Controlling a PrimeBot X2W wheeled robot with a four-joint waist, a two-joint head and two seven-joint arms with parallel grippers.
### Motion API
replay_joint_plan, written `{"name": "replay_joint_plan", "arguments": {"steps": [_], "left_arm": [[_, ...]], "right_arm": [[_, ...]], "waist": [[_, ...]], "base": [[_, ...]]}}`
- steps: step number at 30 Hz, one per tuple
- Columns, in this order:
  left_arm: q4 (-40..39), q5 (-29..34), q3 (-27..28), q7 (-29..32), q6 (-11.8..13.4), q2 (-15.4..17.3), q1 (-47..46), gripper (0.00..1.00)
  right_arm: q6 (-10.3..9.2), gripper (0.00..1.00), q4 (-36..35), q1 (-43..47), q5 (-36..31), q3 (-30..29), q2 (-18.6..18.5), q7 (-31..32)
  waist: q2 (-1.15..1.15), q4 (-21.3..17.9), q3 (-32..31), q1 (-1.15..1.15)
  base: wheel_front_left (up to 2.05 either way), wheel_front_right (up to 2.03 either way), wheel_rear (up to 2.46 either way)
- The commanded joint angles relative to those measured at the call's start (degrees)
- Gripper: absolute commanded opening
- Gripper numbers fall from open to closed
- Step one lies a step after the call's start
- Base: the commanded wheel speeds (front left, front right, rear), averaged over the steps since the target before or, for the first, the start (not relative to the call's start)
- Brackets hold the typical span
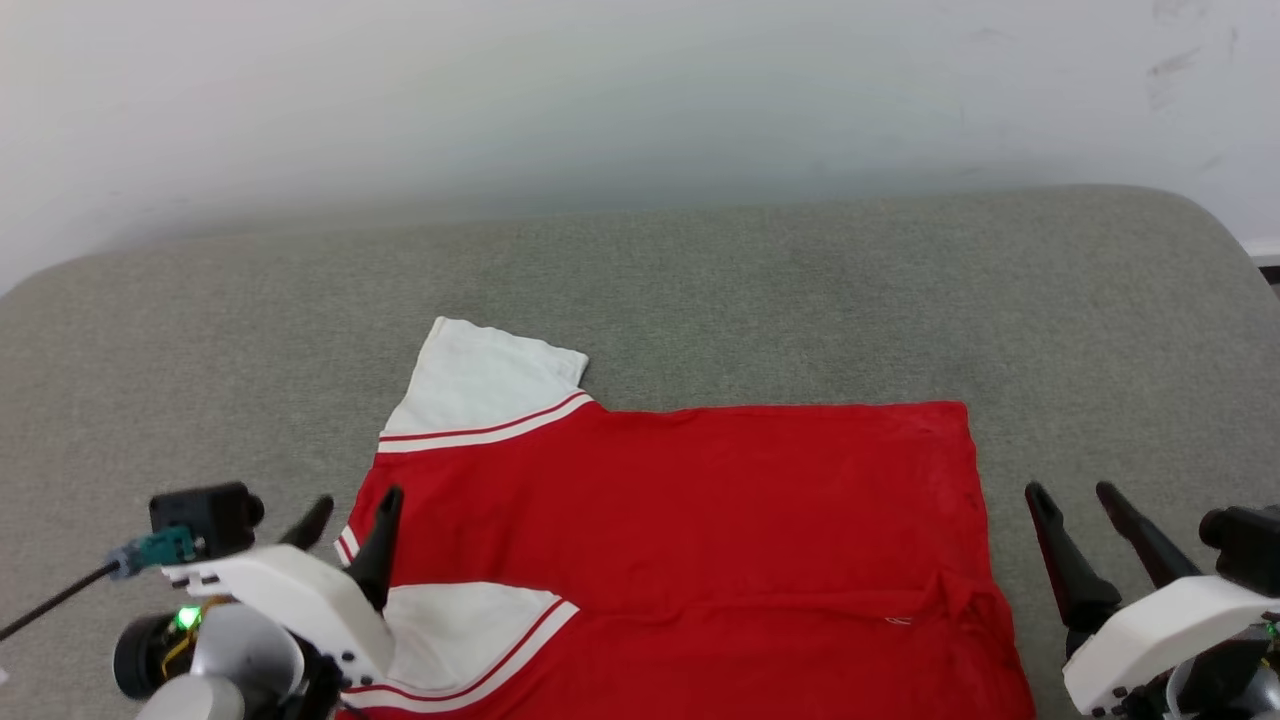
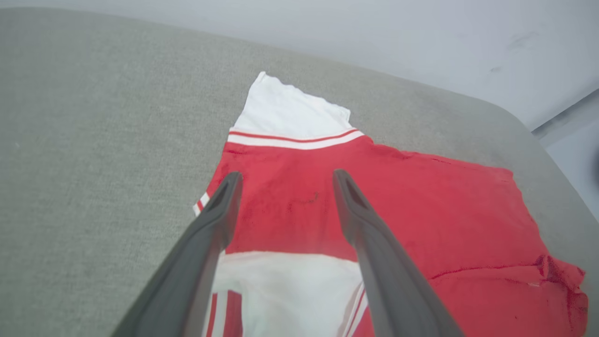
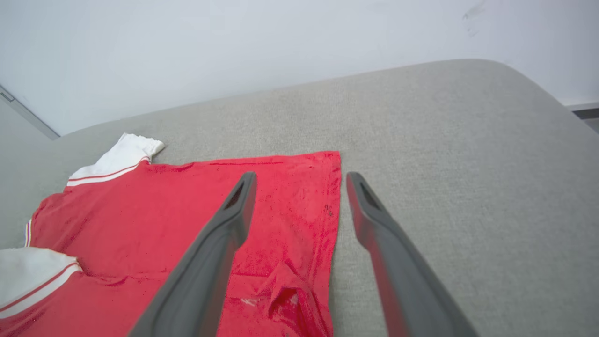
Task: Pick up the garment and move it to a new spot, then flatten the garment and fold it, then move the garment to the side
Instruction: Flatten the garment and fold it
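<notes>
The garment [image 1: 680, 500] lies plain red side up on the grey fabric-covered worktop [image 1: 700, 280]. Its near strip is doubled over the body, so one white sleeve [image 1: 460, 625] sits on top of the red while the other sleeve [image 1: 480, 385] sticks out at the far left. The left end effector [image 1: 357, 500] is at the sleeve end and the right end effector [image 1: 1070, 491] is by the hem end. Both have their fingers apart and hold no cloth, which suits a lengthwise fold just laid from its two ends.

The head view gives only part of the outline. The left wrist view shows its fingers above the red cloth between the sleeves. The right wrist view shows its fingers straddling the hem edge, and a puckered lump [image 3: 281, 290] at the near corner that probably needs smoothing.
</notes>
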Motion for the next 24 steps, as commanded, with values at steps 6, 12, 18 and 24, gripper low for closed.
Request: {"name": "replay_joint_plan", "arguments": {"steps": [6, 12, 18, 24], "left_arm": [[1.4, 6.0, 0.6, -5.1, -0.3, 0.0, -11.3, 1.00], [7.1, 7.4, 0.3, -1.9, -2.9, 2.0, -24.8, 1.00], [15.3, 4.4, 0.0, 10.1, -7.6, 6.7, -37.1, 1.00], [20.7, 0.5, -1.3, 28.0, -10.5, 13.1, -44.3, 1.00]], "right_arm": [[-0.02, 1.00, -4.9, -4.1, -3.1, 0.5, 2.0, -6.8], [-0.02, 1.00, -8.9, -8.4, -3.9, 0.9, 3.7, -8.8], [-0.02, 1.00, -9.3, -11.5, -3.7, 1.3, 5.0, -9.6], [-0.02, 1.00, -7.8, -13.1, -2.6, 2.6, 5.8, -11.5]], "waist": [[0.00, -4.3, 4.5, 0.00], [0.00, -8.1, 11.8, 0.00], [0.00, -11.9, 18.6, 0.00], [0.00, -15.2, 23.6, 0.00]], "base": [[0.00, 0.00, 0.00], [0.00, 0.00, 0.00], [0.00, 0.00, 0.00], [0.00, 0.00, 0.00]]}}
